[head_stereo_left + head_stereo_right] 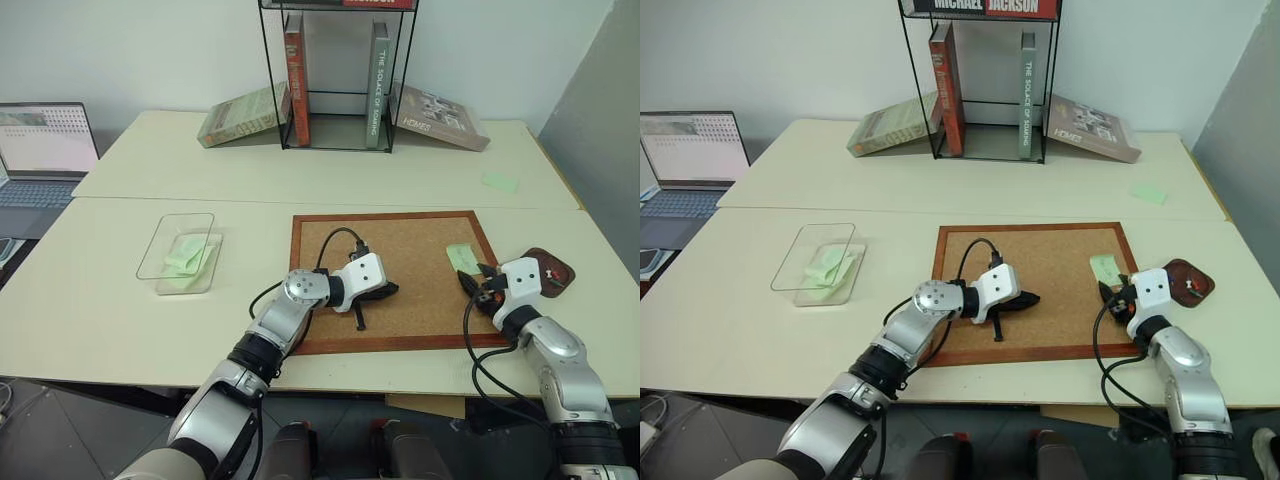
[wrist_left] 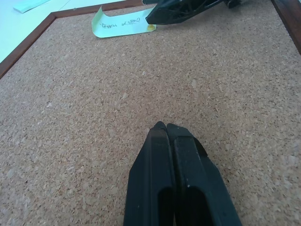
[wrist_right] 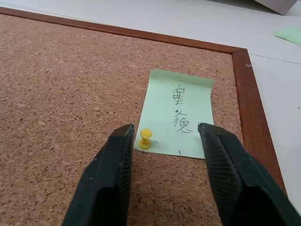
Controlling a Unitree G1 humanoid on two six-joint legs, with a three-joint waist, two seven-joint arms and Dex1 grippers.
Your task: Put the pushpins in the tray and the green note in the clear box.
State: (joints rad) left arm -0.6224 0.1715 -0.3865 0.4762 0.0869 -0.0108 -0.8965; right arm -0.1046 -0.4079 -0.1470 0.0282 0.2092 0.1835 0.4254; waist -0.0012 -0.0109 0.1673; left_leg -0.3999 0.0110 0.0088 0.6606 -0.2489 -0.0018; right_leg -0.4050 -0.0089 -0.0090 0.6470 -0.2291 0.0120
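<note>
- The green note [image 3: 177,114] lies on the corkboard [image 1: 420,290], at the right side of the head view, just inside the brown frame.
- A yellow pushpin [image 3: 146,139] stands in the note's near corner, so the note looks pinned down.
- The right claw [image 3: 165,141] is half open. Its two black fingers sit on each side of the pin, and it holds nothing yet.
- The left claw [image 2: 165,128] is closed tight and empty. It rests low over the middle of the corkboard.
- The tray [image 1: 556,268] sits at the right edge of the corkboard, with small red and white specks in it. I think some pins are already there.
- The clear box [image 1: 178,250] is on the tabletop, at the left, with pale green slips inside.
- Left to do: pull this pin, drop it in the tray, then move the note to the box.
</note>
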